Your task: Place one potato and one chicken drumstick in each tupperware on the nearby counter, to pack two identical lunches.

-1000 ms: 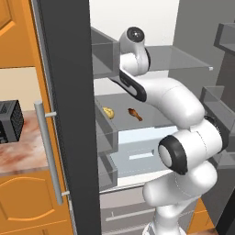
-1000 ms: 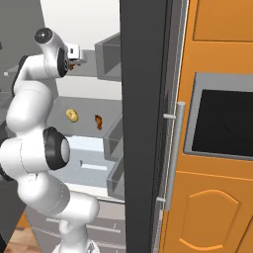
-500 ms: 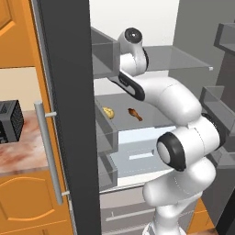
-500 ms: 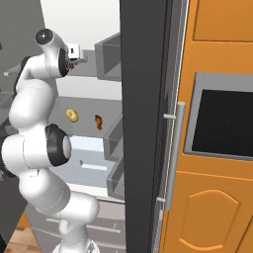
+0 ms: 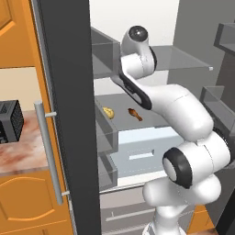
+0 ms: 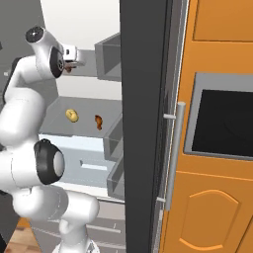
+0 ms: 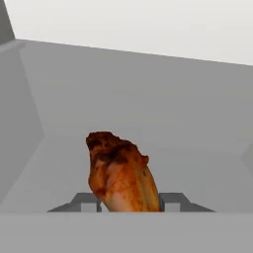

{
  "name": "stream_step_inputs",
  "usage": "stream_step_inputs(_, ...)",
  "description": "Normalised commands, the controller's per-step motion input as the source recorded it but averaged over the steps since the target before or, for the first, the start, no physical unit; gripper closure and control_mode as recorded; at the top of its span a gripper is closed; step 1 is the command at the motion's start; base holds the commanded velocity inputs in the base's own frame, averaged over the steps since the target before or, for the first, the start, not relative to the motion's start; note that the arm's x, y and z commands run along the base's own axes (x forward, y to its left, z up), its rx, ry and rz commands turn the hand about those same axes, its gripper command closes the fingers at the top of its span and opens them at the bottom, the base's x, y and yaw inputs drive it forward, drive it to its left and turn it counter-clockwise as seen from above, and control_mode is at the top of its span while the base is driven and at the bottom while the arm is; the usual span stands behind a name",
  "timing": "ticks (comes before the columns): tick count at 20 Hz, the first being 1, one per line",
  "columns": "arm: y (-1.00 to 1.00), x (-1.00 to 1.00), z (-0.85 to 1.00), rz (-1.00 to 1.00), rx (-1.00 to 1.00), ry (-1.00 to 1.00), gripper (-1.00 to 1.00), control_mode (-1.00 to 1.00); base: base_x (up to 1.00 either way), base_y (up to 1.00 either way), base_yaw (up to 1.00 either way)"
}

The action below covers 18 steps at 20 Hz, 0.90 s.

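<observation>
arm edged left | chicken drumstick [image 7: 122, 175] between pincer [image 7: 129, 201] fingertips

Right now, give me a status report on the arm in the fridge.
Pincer shut on a reddish-brown chicken drumstick, up at the upper shelf. Small yellow potato and second drumstick lie apart on the grey middle shelf. Nothing blocking.

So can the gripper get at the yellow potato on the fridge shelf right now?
Probably not yet: the gripper already holds a chicken drumstick on the shelf above, though the potato lies uncovered.
</observation>
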Motion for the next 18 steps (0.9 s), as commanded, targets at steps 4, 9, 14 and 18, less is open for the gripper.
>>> stream_step_inputs(4, -0.51, -1.0, 0.01, -0.24, 0.06, 0.0, 1.0, -1.0, 0.0, 0.0, 0.0)
stream_step_inputs(9, -0.72, -1.0, 0.15, -0.25, 0.21, 0.0, 1.0, -1.0, 0.0, 0.0, 0.0)
stream_step_inputs(14, -0.14, -1.0, 0.02, -0.03, 0.04, -0.01, 1.0, -1.0, 0.0, 0.0, 0.0)
stream_step_inputs(18, 0.0, -0.93, 0.07, 0.04, 0.0, -0.01, 1.0, -1.0, 0.0, 0.0, 0.0)
